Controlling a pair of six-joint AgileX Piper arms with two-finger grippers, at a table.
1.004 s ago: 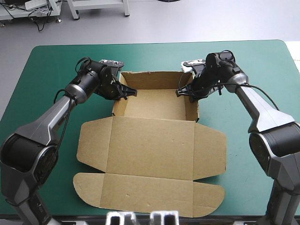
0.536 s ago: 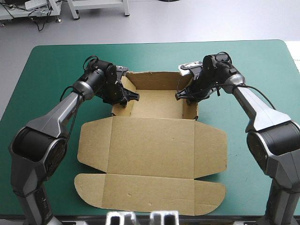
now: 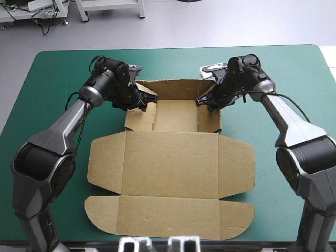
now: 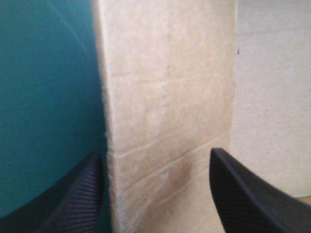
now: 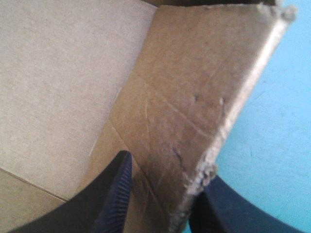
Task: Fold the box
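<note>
Item: box (image 3: 170, 157), brown board, partly folded.
Position: middle of the teal-green surface (image 3: 58, 79); tray (image 3: 176, 116) toward the far edge, lid (image 3: 168, 176) flat toward the near edge with its flaps spread.
Tray state: far wall and both side walls raised; inner flaps leaning inward, not yet tucked down.
Left wall (image 4: 165, 97): upright between the fingers (image 4: 80, 194) of the left gripper (image 3: 148, 102); fingers released and spread wide, one on each side, probably to let go of the wall after pinching it.
Right wall (image 5: 194, 87): between the fingers (image 5: 116, 194) of the right gripper (image 3: 206, 101); fingers apart, one inside the tray, one outside by the ragged edge; no clamp seen.
Purpose, as judged: both side walls being released, so the grippers can withdraw.
</note>
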